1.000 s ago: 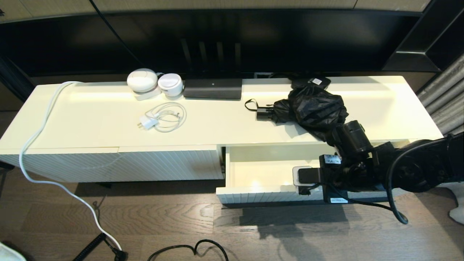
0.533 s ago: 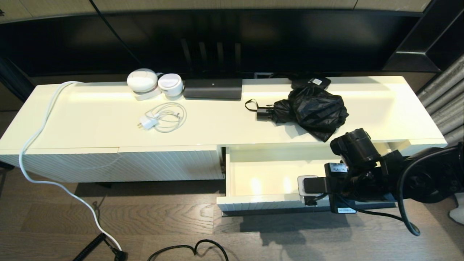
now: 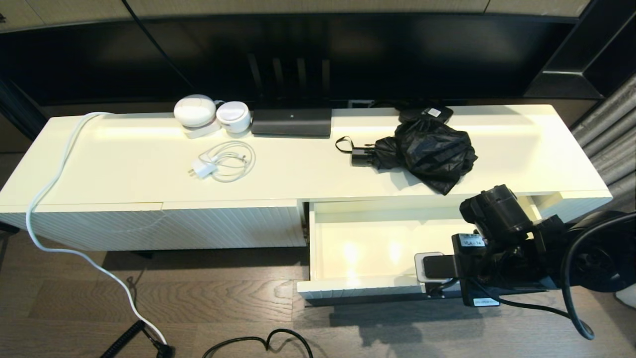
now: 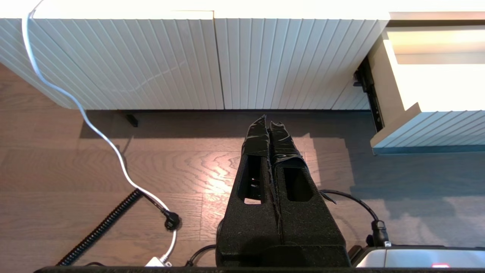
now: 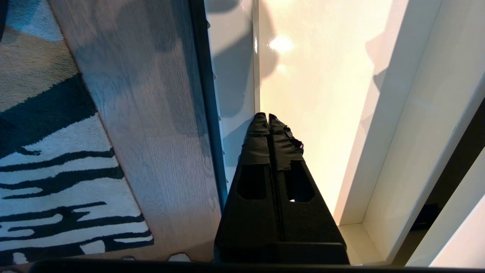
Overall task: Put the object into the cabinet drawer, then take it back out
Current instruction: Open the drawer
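Observation:
The black folding umbrella [image 3: 422, 151] lies on the cabinet top, handle and wrist loop pointing left, just behind the open drawer. The cream drawer [image 3: 357, 287] stands pulled out and its floor [image 3: 367, 248] is bare. My right arm [image 3: 497, 248] reaches over the drawer's front right part. In the right wrist view the right gripper [image 5: 268, 115] is shut, its tips over the inner side of the drawer front [image 5: 237, 76]. Nothing shows between its fingers. The left gripper [image 4: 268, 119] hangs shut over the floor, left of the drawer [image 4: 435, 125].
On the cabinet top are a coiled white charger cable [image 3: 223, 160], two round white devices [image 3: 195, 110], a long black box [image 3: 291, 121] and a small flat black box with a white label [image 3: 427, 112]. A white cord [image 3: 49, 184] drapes to the floor. A patterned rug [image 5: 45, 151] lies nearby.
The right arm has drawn back toward me and the drawer has slid further out with it. The umbrella has not moved.

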Motion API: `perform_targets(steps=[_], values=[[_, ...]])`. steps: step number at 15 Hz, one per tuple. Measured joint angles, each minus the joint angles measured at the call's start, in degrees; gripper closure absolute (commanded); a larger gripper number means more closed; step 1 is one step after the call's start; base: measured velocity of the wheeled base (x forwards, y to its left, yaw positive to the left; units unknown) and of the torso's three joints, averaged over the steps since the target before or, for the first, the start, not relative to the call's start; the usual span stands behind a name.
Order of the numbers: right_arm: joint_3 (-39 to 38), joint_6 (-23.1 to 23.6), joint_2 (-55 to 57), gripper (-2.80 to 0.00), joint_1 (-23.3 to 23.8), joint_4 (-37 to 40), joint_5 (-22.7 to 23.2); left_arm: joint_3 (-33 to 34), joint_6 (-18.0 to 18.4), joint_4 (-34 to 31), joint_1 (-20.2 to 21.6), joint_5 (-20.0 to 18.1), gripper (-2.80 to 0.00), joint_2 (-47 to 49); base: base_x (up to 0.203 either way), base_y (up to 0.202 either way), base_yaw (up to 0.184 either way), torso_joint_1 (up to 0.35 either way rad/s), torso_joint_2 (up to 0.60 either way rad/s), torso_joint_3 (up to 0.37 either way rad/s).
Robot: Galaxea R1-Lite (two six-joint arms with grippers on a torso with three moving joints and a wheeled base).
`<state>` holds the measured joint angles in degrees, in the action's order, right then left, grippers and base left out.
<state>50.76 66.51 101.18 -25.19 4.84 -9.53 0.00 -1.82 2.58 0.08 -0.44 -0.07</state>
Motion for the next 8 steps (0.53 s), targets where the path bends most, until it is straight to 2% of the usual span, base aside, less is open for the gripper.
perform_targets(steps=[8], values=[[1.0,0.1,-2.7,0.0,-0.1,-0.1,0.2,0.0,0.0,0.0,0.0,0.0,0.0,0.0,0.0,0.0,0.0,0.0,0.0,0.0]])
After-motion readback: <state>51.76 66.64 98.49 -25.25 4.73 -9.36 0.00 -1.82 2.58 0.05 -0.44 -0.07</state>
